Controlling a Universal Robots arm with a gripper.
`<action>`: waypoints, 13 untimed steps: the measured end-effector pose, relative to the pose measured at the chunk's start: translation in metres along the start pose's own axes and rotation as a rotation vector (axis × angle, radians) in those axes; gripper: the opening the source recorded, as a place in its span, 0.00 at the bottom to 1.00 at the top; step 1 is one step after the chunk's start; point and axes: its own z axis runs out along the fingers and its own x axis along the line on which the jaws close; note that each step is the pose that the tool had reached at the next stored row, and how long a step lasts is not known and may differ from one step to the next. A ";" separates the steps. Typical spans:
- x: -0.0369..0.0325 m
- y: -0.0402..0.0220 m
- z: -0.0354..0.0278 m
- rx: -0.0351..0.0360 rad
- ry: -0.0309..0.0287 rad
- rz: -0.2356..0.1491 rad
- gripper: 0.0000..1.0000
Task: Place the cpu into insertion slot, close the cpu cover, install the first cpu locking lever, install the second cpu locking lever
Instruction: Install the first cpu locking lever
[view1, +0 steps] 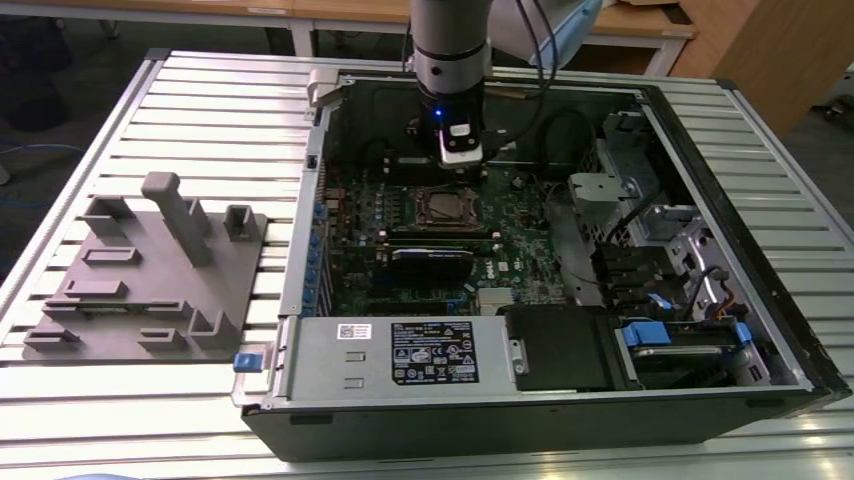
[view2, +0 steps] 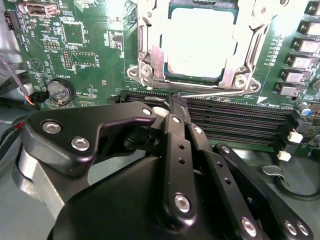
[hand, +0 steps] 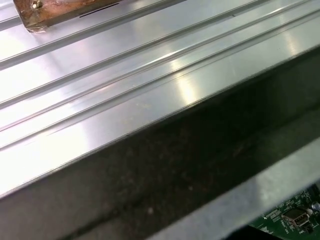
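Note:
In the exterior view my gripper (view1: 458, 160) hangs inside the open computer case, just behind the insertion slot (view1: 447, 208) on the green motherboard. In the second wrist view the cpu (view2: 200, 42) lies flat in the socket, its pale silver top showing through the cpu cover (view2: 150, 60). The cover lies down around the chip. A thin metal locking lever (view2: 220, 92) runs along the socket's near edge. The black fingers (view2: 172, 130) are pressed together, and my gripper (view2: 176, 99) has its tip at the free end of that lever. Whether it pinches the wire is not visible.
Long black memory slots (view2: 240, 116) lie beside the socket, with a coin cell (view2: 59, 91) nearby. A black card with a blue edge (view1: 434, 257), a labelled power supply box (view1: 427, 350) and drive bays (view1: 667, 300) crowd the case. A grey fixture plate (view1: 147, 280) rests on the slatted table (hand: 125, 60).

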 end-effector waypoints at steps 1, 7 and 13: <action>0.0000 0.0000 0.0002 0.0005 -0.0006 0.004 0.11; 0.0005 0.0005 0.0008 0.0023 -0.0052 0.010 0.11; 0.0006 0.0005 0.0012 0.0013 -0.0071 0.010 0.11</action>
